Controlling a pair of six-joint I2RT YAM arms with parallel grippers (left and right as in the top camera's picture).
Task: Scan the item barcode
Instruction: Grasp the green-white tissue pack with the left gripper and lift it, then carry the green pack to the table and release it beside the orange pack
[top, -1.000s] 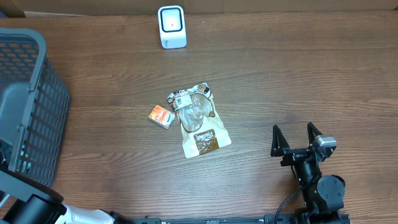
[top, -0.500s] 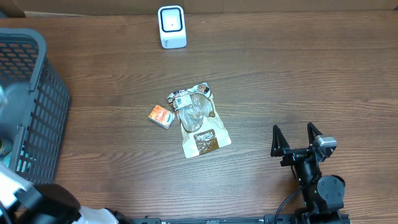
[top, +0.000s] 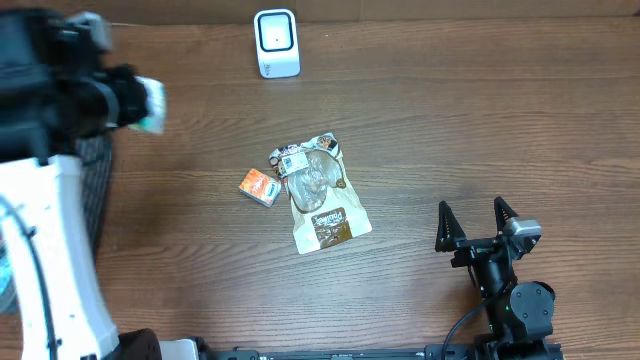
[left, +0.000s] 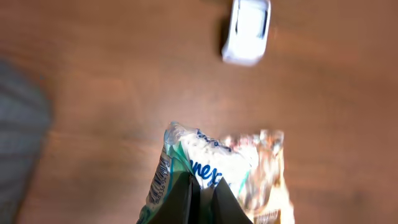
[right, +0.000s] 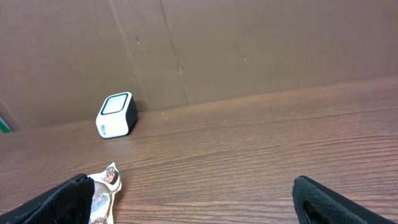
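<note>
1. Nearest, the right jaws stand spread wide and empty, low over the surface (top: 480, 120) and well apart from everything. The right arm (top: 510, 290) seems to have no part in this step.
2. In the middle lie a pouch (top: 318, 195) and, just beside it, a small box (top: 260, 187), both flat on the surface. I cannot tell whether they are scanned or waiting.
3. Farther off, toward the left side, the left jaws are pinched on the lower edge of a tissue pack (left: 208, 158) and hold it in the air. The pick-up looks done.
4. Farthest, the scanner (top: 276, 42) stands at the back edge, well apart from the pack. Left to do, as I judge it, is to carry the pack across and turn its barcode to the scanner's window. The pack is blurred, and no barcode can be made out.
</note>
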